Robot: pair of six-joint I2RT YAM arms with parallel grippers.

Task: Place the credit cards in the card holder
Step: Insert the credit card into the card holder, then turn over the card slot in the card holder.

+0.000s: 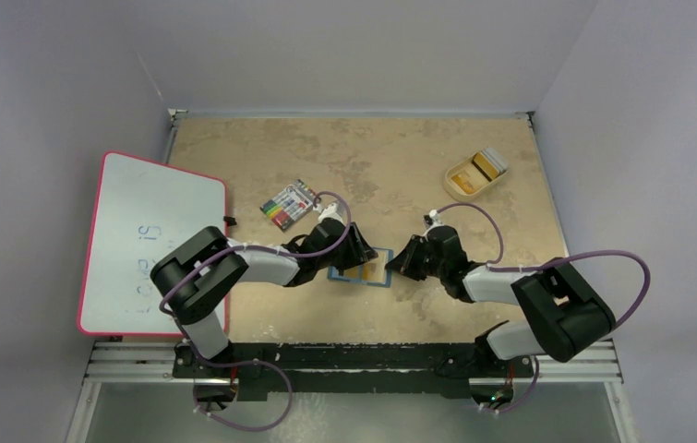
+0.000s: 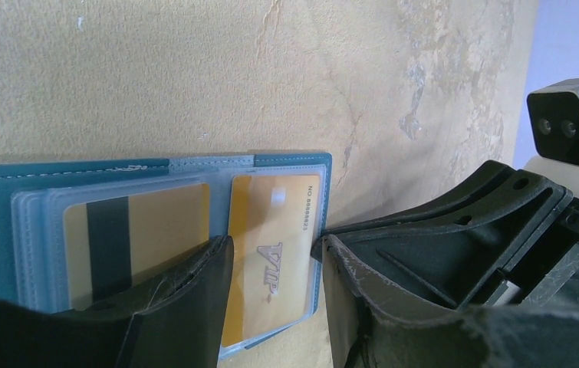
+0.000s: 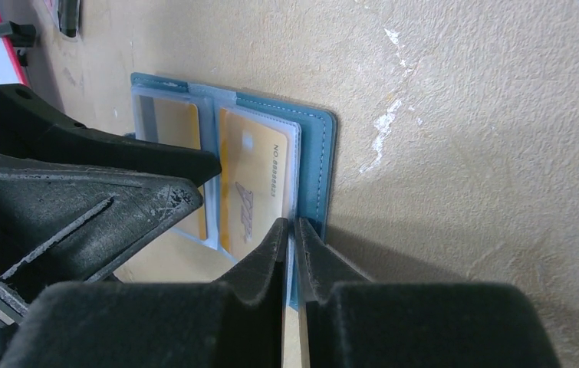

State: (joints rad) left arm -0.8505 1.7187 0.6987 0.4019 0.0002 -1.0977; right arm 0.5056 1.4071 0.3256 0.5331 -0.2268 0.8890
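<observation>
The teal-blue card holder (image 1: 360, 269) lies open on the table between both grippers. In the left wrist view its clear sleeves (image 2: 37, 230) hold two orange-yellow credit cards: one with a black stripe (image 2: 148, 230) and one marked VIP (image 2: 274, 253). My left gripper (image 2: 274, 245) is open, its fingertips on either side of the VIP card's sleeve. My right gripper (image 3: 292, 226) is shut on the card holder's near right edge (image 3: 320, 169). More credit cards (image 1: 486, 164), orange-yellow and whitish, lie in the tan tray.
The shallow tan tray (image 1: 460, 185) stands at the back right. A flat pack of multicoloured markers (image 1: 289, 204) lies behind the left gripper. A red-rimmed whiteboard (image 1: 150, 242) overhangs the table's left edge.
</observation>
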